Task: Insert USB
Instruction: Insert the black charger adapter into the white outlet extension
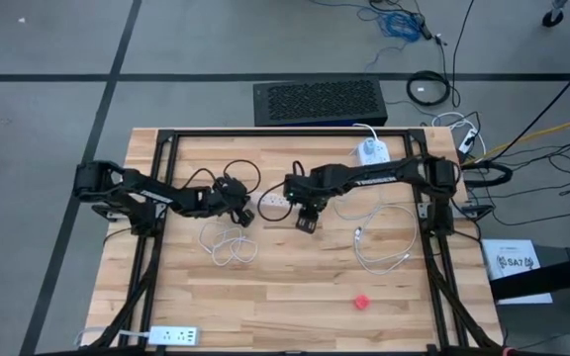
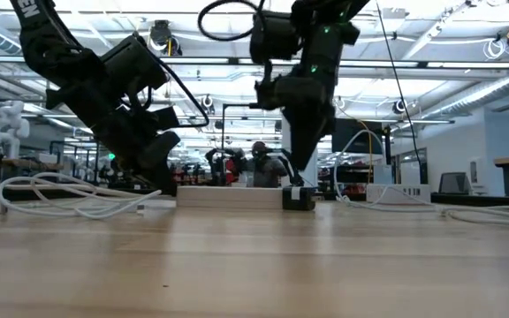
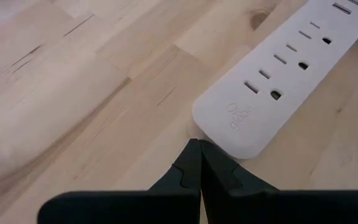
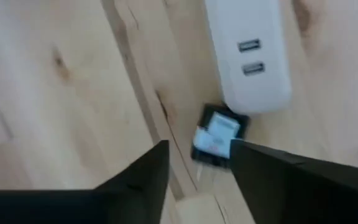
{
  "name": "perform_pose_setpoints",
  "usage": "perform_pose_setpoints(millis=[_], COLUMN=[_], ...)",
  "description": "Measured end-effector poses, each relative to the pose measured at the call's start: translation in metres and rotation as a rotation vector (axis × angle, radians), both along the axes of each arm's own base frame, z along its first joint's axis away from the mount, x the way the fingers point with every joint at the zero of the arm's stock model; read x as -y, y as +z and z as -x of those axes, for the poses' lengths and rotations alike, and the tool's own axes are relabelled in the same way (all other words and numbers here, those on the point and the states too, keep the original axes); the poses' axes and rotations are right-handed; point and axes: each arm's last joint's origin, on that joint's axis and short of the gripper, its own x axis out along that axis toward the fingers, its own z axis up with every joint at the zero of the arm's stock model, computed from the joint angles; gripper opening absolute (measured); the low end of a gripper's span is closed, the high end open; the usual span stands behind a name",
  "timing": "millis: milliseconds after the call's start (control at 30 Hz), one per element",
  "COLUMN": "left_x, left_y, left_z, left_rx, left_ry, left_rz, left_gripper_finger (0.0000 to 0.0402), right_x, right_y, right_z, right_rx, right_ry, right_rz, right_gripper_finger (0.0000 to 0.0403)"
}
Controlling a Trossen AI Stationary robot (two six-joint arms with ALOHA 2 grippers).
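Note:
A white power strip [image 3: 278, 81] lies flat on the wooden table near its middle [image 1: 273, 201]. One end of it carries two USB ports [image 4: 250, 56]. A small black USB piece with a pale label [image 4: 219, 140] lies on the table right at that end [image 2: 297, 196]. My right gripper [image 4: 197, 163] hangs open just above the piece, pointing steeply down, with nothing between its fingers. My left gripper [image 3: 199, 149] is shut and sits low at the strip's other end, the one with the logo. My left gripper's shut fingertips [image 3: 191, 155] stand at the rounded logo end of the strip [image 3: 229, 134], coming in slanting down from the table's left. I cannot tell whether they touch it or stand a hair apart.
Loose white cables lie coiled near the table's front left [image 1: 228, 242] and right [image 1: 379, 242]. A white charger [image 1: 369, 150] sits at the far edge, a small red thing [image 1: 362, 300] toward the near edge, a second power strip [image 1: 171, 335] at the near left corner.

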Motion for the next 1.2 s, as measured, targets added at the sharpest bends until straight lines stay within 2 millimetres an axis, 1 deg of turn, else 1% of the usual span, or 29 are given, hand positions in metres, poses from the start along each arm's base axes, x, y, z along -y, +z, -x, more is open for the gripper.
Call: perform_pose_setpoints(millis=[133, 267, 433, 567, 633, 733, 833, 900, 1000, 1067, 1200], left_x=[0.0, 0.0, 0.0, 0.0, 0.0, 0.0, 0.0, 0.0, 0.0, 0.0, 0.0], left_y=[0.0, 0.0, 0.0, 0.0, 0.0, 0.0, 0.0, 0.0, 0.0, 0.0, 0.0], left_z=[0.0, 0.0, 0.0, 0.0, 0.0, 0.0, 0.0, 0.0, 0.0, 0.0, 0.0], left_rx=[0.0, -0.001, -0.001, 0.0, 0.0, -0.008, -0.009, -0.008, -0.008, -0.008, -0.01], left_ry=[-0.001, -0.004, -0.003, -0.002, -0.002, -0.015, -0.016, -0.016, -0.016, -0.016, -0.019], left_rz=[-0.002, -0.005, -0.006, -0.006, -0.006, -0.017, -0.019, -0.018, -0.018, -0.018, -0.022], left_gripper_finger=[0.0002, 0.0002, 0.0002, 0.0002, 0.0002, 0.0002, 0.0002, 0.0002, 0.0002, 0.0002, 0.0002], right_x=[0.002, 0.011, 0.022, 0.023, 0.022, 0.015, 0.006, 0.0, -0.008, -0.013, -0.021], right_y=[-0.015, -0.025, -0.028, -0.027, -0.022, -0.017, -0.012, -0.008, -0.008, -0.008, -0.008], right_z=[-0.008, -0.011, -0.008, -0.001, 0.003, 0.007, 0.009, 0.011, 0.014, 0.014, 0.011], right_rx=[-0.004, -0.011, -0.033, -0.091, -0.11, -0.132, -0.146, -0.159, -0.207, -0.207, -0.216], right_ry=[-0.02, -0.046, -0.073, -0.048, -0.01, 0.092, 0.202, 0.276, 0.315, 0.353, 0.521], right_rz=[0.001, 0.008, -0.002, -0.013, -0.01, 0.008, 0.027, 0.069, 0.107, 0.116, 0.229], right_gripper_finger=[0.0194, 0.0218, 0.0216, 0.0203, 0.0198, 0.0198, 0.0205, 0.0212, 0.0221, 0.0227, 0.0237])
